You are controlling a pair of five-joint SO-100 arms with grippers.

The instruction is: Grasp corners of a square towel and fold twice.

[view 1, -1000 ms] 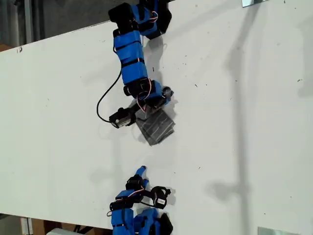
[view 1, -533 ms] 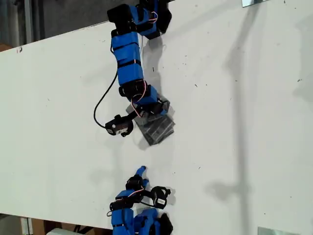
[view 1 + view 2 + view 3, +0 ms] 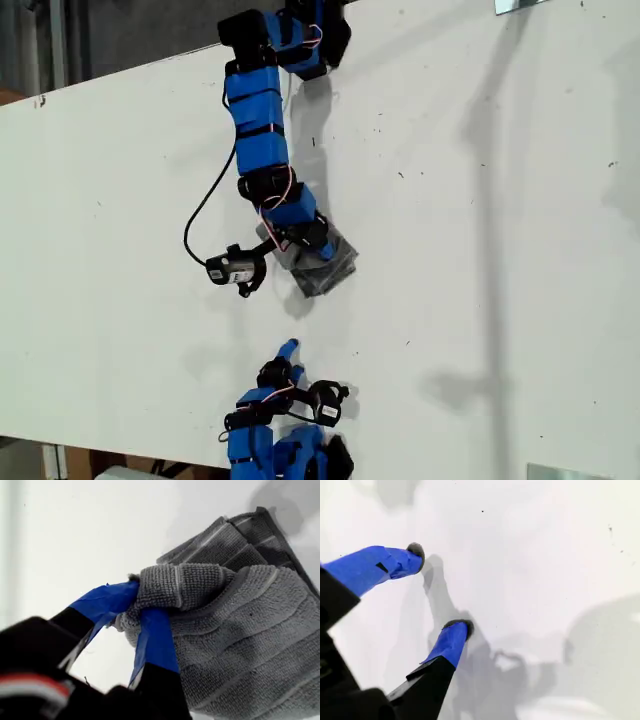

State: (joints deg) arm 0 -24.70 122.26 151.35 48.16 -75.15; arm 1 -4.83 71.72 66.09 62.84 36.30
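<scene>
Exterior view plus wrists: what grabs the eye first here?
The towel, a small grey folded bundle mid-table in the exterior view, with my first gripper shut on a bunched edge of it. Next, my second gripper, open over bare white table, parked at the exterior view's bottom edge.

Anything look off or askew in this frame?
Yes: the towel lies folded small but skewed to the table edges, its layers uneven. My first claw pinches a bunched fold, not a clean corner. My second claw is open on nothing.
</scene>
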